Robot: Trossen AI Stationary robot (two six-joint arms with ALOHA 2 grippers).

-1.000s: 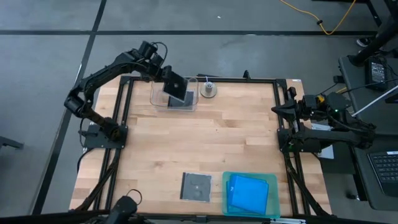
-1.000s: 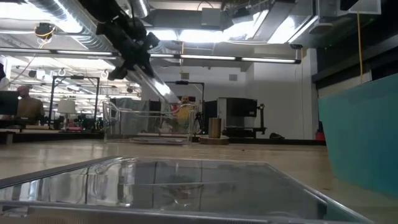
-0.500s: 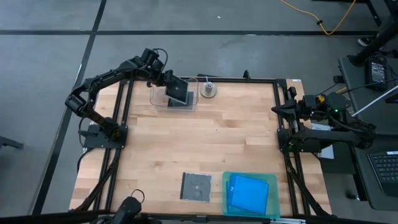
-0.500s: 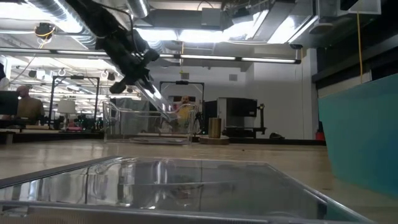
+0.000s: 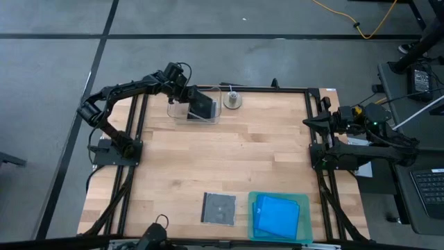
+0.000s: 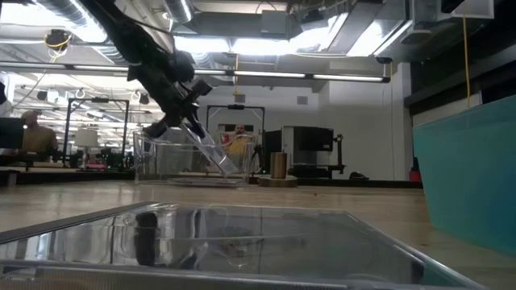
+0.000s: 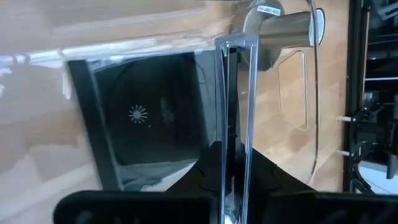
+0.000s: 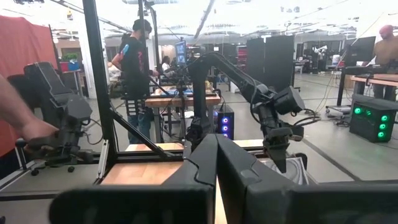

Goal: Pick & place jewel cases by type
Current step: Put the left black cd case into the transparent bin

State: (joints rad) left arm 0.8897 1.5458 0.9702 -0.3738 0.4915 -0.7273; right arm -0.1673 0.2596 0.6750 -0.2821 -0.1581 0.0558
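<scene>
A: What lies nearest on the worktop (image 5: 229, 163)?

B: At about six o'clock in the high view, one grey-black jewel case (image 5: 218, 207) lies flat. Just beside it, toward five o'clock, a teal tray (image 5: 302, 201) holds the stacked blue jewel cases (image 5: 276, 214).

A: And the right arm?

B: It waits at three o'clock, off the worktop's edge. The right gripper (image 8: 216, 163) has its fingers pressed together, holding nothing.

A: Farther away?

B: At about eleven o'clock, the left gripper (image 5: 189, 94) has its fingers clamped on a tilted black jewel case (image 5: 202, 105), reaching into the clear plastic tub (image 5: 175, 111). Another dark disc case (image 7: 146, 121) lies flat on the tub's floor. A small metal cylinder (image 5: 232, 101) stands just beside the tub.
</scene>
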